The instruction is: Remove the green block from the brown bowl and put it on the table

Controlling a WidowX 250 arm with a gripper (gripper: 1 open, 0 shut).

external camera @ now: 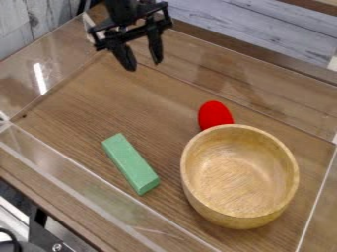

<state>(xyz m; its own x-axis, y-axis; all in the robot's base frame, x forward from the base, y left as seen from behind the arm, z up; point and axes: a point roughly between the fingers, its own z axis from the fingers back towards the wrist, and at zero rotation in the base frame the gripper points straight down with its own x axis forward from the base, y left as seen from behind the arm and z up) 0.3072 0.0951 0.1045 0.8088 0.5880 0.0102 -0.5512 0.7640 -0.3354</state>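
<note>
Since the green block [130, 163] lies flat on the table [250, 84], at about nine o'clock from the brown bowl [239, 175] and apart from it, we judge the placing done and only a clean retreat left: best to lift clear without sweeping low over the block. Our gripper [140, 54] hangs at the far edge, eleven o'clock from the bowl, fingers spread and pinching nothing. Block: long flat bar, matte light green, square-edged. Bowl: pale turned wood, thick rim, empty. Red round object [215, 115]: matte, probably felt or foam, at the bowl's eleven o'clock rim. Table: brown wood-grain, clear low walls.
</note>
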